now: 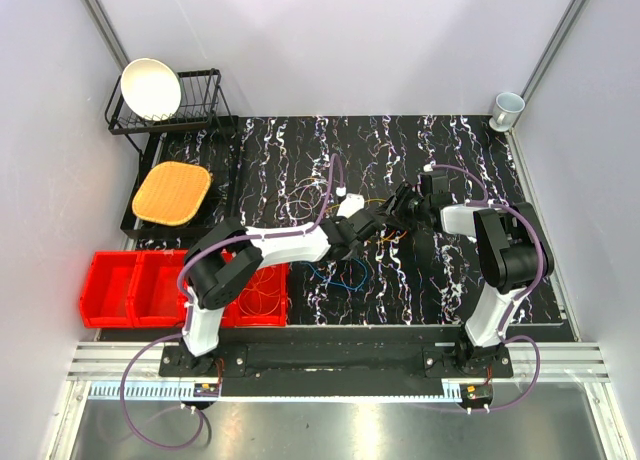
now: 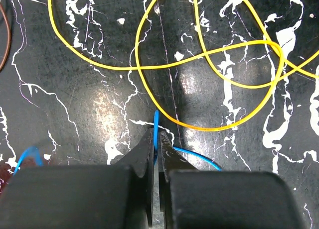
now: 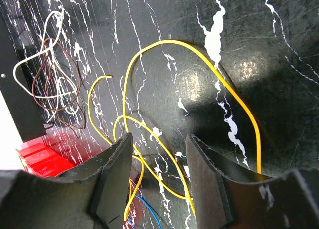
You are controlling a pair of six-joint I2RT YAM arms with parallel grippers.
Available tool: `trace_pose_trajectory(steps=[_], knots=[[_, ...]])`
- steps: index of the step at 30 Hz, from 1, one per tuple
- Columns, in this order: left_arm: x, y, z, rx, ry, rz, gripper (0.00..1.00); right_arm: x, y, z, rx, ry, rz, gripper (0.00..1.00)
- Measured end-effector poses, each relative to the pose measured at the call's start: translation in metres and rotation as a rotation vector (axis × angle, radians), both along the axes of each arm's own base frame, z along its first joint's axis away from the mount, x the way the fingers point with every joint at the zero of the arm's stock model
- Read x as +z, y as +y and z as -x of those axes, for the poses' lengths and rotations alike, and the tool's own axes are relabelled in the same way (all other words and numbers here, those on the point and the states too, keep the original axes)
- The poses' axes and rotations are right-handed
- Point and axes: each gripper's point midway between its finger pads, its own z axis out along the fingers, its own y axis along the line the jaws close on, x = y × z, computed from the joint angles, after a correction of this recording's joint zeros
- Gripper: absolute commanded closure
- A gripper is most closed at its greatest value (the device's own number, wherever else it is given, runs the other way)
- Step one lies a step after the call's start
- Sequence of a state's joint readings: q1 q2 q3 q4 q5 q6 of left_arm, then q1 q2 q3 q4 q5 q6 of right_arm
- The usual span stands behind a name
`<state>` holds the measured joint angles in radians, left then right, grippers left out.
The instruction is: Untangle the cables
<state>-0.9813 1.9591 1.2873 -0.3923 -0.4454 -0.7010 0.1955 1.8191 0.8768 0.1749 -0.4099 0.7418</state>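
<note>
Cables [image 1: 345, 272] sprawl across the middle of the worktop [image 1: 480, 280] between the arms, a blue one [image 2: 156, 120] pinched in the closed left fingers [image 2: 157, 140] just near of the yellow loops [image 2: 209, 55], while the right fingers [image 3: 159, 139] stand open, empty, above yellow strands.

Overlapping yellow cable loops [image 2: 219, 128] slack and flat; blue cable [image 2: 156, 123] tight between tips of the left hand [image 2: 158, 139].
</note>
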Motion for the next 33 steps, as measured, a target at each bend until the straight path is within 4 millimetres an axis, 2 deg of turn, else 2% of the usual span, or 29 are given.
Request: trace_pose_trajectory(steps=[3, 6, 9, 17, 22, 24, 29, 33], knots=[[0.002, 0.001, 0.001, 0.000, 0.001, -0.002, 1.00, 0.000, 0.000, 0.000, 0.000, 0.000, 0.000, 0.47], [0.018, 0.005, 0.003, 0.000, -0.006, 0.005, 1.00, 0.000, 0.000, 0.000, 0.000, 0.000, 0.000, 0.47], [0.053, 0.011, 0.003, 0.002, -0.045, 0.039, 1.00, 0.000, 0.000, 0.000, 0.000, 0.000, 0.000, 0.47], [0.171, 0.037, -0.003, 0.026, -0.204, 0.187, 1.00, 0.000, 0.001, -0.001, 0.001, -0.003, -0.003, 0.47], [0.231, 0.073, -0.004, 0.063, -0.299, 0.238, 1.00, 0.000, 0.001, -0.003, 0.001, -0.007, -0.005, 0.47], [0.248, 0.090, -0.004, 0.083, -0.332, 0.247, 1.00, 0.000, 0.001, -0.004, 0.000, -0.007, -0.007, 0.47], [0.285, 0.133, -0.004, 0.145, -0.406, 0.243, 1.00, 0.000, 0.001, -0.005, -0.001, -0.007, -0.007, 0.47], [0.304, 0.172, 0.002, 0.215, -0.456, 0.218, 1.00, 0.000, 0.002, -0.005, -0.002, -0.007, -0.008, 0.47]])
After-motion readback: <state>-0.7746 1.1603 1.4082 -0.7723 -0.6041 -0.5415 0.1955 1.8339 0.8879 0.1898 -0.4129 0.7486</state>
